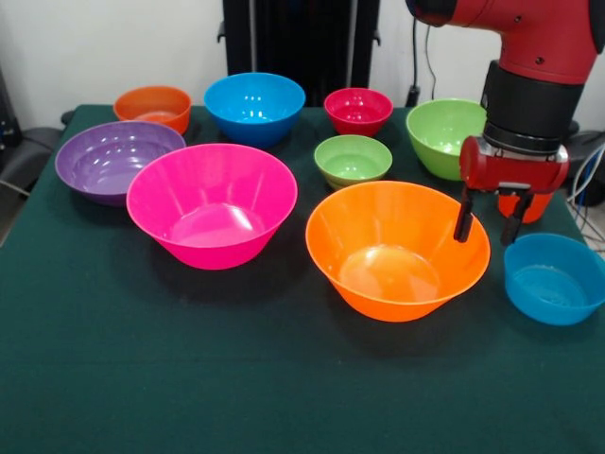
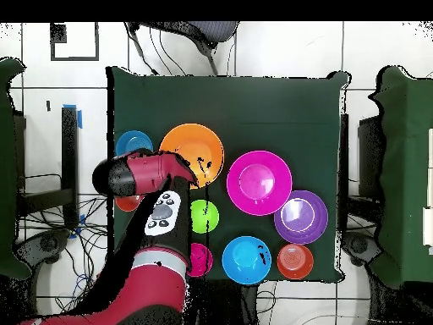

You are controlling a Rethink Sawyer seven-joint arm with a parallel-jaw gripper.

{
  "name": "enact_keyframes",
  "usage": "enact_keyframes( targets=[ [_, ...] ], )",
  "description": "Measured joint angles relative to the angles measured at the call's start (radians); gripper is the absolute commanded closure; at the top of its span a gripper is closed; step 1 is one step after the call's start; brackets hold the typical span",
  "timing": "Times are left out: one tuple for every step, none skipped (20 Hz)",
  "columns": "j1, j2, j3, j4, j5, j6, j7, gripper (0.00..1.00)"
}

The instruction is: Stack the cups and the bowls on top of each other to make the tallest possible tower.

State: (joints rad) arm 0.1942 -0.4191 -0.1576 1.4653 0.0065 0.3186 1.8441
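- The gripper (image 1: pixel 490 227) hangs just above the right rim of the big orange bowl (image 1: pixel 397 251), between it and the small blue bowl (image 1: pixel 555 278).
- Its two black fingers (image 1: pixel 463 216) are spread apart with the big orange bowl's rim between them.
- An orange-red cup (image 1: pixel 531 206) shows partly behind the gripper, mostly hidden by it.
- All bowls stand rim up, each on its own on the green desk (image 1: pixel 142 369); no tower is built.
- The pink bowl (image 1: pixel 212 203) sits left of the big orange bowl, close but apart.
- The purple bowl (image 1: pixel 115 161) lies at the pink bowl's far left, and their rims overlap in the front view.
- Along the back row stand a small orange bowl (image 1: pixel 154 107), a blue bowl (image 1: pixel 254 106), a small red bowl (image 1: pixel 358 111) and a green bowl (image 1: pixel 444 135).
- A small green bowl (image 1: pixel 353 159) sits just behind the big orange bowl.
- In the overhead view the arm (image 2: pixel 148 182) covers the cup and part of the green bowl.
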Motion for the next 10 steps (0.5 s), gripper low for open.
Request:
enact_keyframes(
  targets=[
    [0.000, 0.003, 0.000, 0.000, 0.000, 0.000, 0.000, 1.00],
    [0.000, 0.004, 0.000, 0.000, 0.000, 0.000, 0.000, 1.00],
    [0.000, 0.004, 0.000, 0.000, 0.000, 0.000, 0.000, 1.00],
    [0.000, 0.005, 0.000, 0.000, 0.000, 0.000, 0.000, 1.00],
    [0.000, 0.005, 0.000, 0.000, 0.000, 0.000, 0.000, 1.00],
    [0.000, 0.005, 0.000, 0.000, 0.000, 0.000, 0.000, 1.00],
    [0.000, 0.005, 0.000, 0.000, 0.000, 0.000, 0.000, 1.00],
    [0.000, 0.005, 0.000, 0.000, 0.000, 0.000, 0.000, 1.00],
    [0.000, 0.005, 0.000, 0.000, 0.000, 0.000, 0.000, 1.00],
    [0.000, 0.005, 0.000, 0.000, 0.000, 0.000, 0.000, 1.00]
  ],
)
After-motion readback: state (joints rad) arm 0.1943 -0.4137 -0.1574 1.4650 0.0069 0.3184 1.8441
